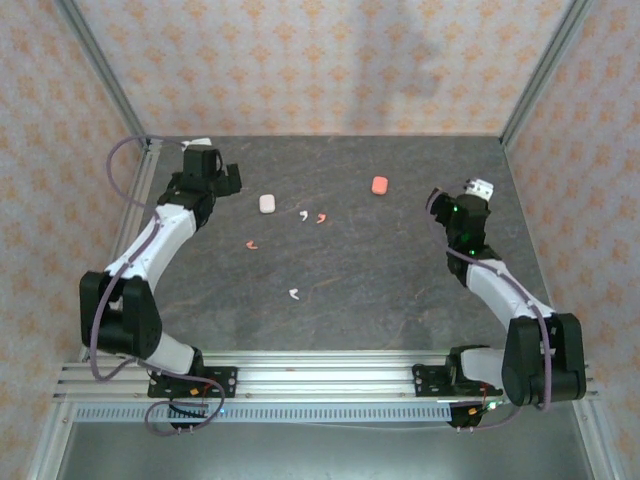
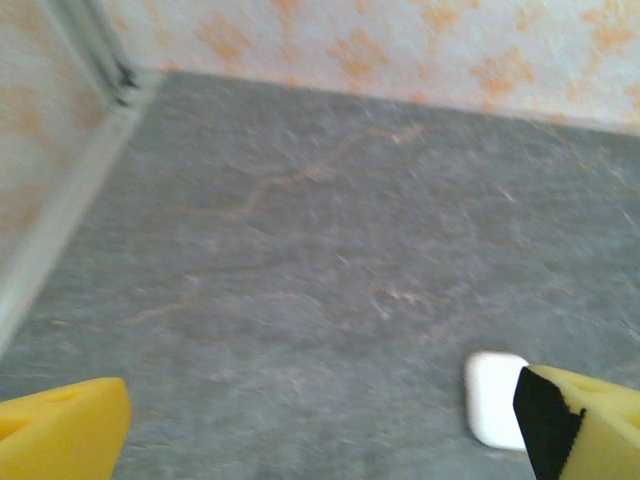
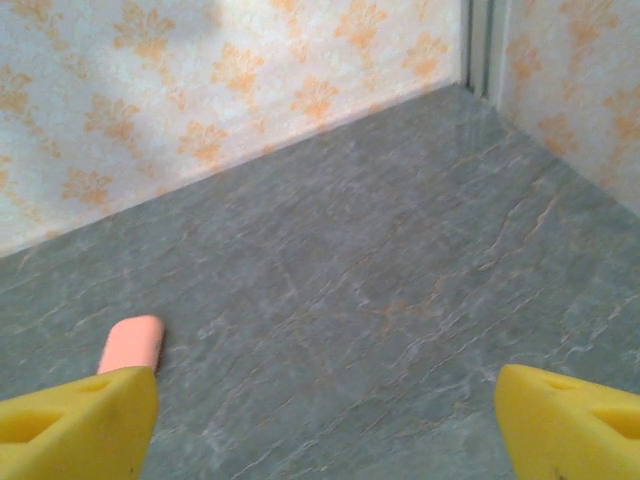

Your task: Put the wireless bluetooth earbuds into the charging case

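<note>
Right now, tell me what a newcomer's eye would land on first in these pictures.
Two whitish earbuds and two coral-pink earbuds lie scattered across the middle of the dark stone-look table. Beyond them sit a whitish case, near the left gripper, and a coral-pink case, nearer the right gripper. Both grippers' bright yellow fingers stand wide apart, holding nothing.

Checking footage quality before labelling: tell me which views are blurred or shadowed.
Left wrist view: motion-blurred throughout, the white case smeared at its edges. Right wrist view: sharp, tabletop veins crisp, the pink case slightly soft. Top view: sharp, evenly lit, faint shadow on the back wall.
</note>
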`<state>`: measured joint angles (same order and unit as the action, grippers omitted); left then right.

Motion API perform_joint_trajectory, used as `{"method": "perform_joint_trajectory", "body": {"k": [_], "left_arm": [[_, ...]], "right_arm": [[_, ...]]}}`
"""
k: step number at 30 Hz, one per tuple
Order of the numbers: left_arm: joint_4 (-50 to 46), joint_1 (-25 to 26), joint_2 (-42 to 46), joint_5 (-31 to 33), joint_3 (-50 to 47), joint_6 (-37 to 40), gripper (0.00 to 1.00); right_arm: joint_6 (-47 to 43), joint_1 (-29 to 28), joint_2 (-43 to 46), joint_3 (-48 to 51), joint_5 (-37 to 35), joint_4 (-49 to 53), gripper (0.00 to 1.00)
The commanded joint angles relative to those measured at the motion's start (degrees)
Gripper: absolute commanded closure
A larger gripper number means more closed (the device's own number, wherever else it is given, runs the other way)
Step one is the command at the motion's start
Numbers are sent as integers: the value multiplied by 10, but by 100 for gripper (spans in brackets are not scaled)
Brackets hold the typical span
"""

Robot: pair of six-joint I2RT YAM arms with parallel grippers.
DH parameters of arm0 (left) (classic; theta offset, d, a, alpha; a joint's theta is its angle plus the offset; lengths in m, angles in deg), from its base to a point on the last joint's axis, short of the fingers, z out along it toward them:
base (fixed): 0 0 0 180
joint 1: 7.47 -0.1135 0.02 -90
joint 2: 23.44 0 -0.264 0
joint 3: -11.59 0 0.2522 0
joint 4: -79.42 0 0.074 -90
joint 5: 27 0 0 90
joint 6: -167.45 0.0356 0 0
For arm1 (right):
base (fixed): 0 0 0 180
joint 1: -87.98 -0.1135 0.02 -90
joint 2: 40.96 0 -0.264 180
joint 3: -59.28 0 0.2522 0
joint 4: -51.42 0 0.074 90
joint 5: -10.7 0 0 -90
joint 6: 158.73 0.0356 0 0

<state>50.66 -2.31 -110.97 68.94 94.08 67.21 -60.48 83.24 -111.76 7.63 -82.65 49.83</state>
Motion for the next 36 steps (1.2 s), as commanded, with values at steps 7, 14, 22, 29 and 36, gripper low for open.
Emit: {"method": "perform_joint_trajectory", "body": {"k": [7, 14, 22, 29, 36], "left_arm": [[-162, 51, -155, -70, 136, -78, 7], [-207, 79, -263, -61, 224, -99, 12], [-213, 80, -331, -68, 258, -104, 17], [-208, 80, -369, -73, 284, -101, 22], [-204, 79, -395, -82, 288, -95, 28]], "right_arm": [[52, -121, -115, -148, 25, 204, 14], [82, -181, -213, -235, 61, 235, 16], [134, -196, -260, -250, 103, 208, 18], [155, -201, -285, -253, 119, 196, 19], [171, -202, -297, -260, 135, 188, 19]]}}
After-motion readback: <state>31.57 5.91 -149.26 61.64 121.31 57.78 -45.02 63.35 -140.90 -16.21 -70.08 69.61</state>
